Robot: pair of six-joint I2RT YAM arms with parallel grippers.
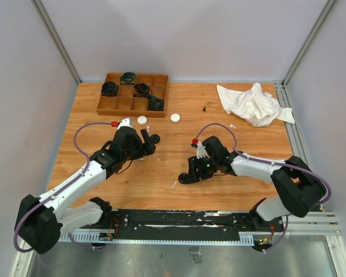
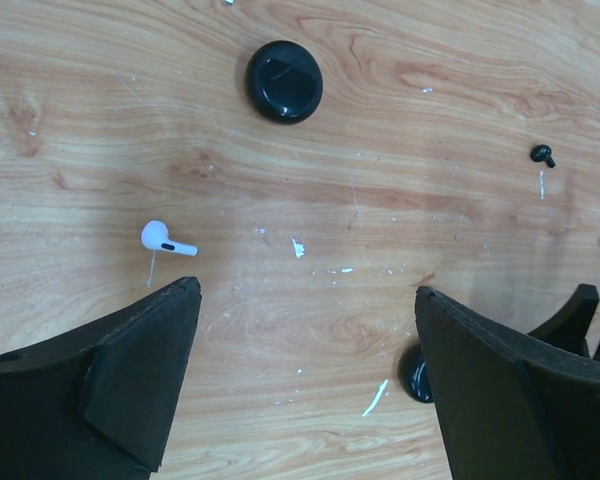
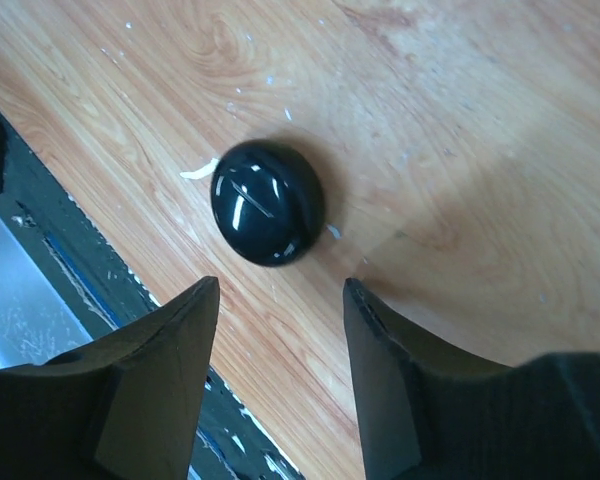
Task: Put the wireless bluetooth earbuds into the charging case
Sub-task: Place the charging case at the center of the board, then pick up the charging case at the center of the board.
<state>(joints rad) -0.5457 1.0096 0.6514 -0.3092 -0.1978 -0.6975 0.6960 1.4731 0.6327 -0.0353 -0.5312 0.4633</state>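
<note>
left gripper (image 2: 308,290) wide open, likely for the white earbud (image 2: 168,238) at ten o'clock; right gripper (image 3: 280,284) open, black case (image 3: 268,202) free at twelve.

Worktop (image 1: 161,168): warm orange-brown wood grain w/ white flecks. White earbud (image 2: 165,238), black earbud (image 2: 543,153). Case (image 3: 268,202) glossy black (bright glints on it). Cloth (image 1: 254,104) white, tray (image 1: 127,104) brown.

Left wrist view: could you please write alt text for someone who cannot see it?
The left gripper, jaws wide open, hangs over a wooden table. A white earbud lies just beyond the jaw on the picture's left, a round black case farther off, and a tiny black earbud at the far right.
</note>
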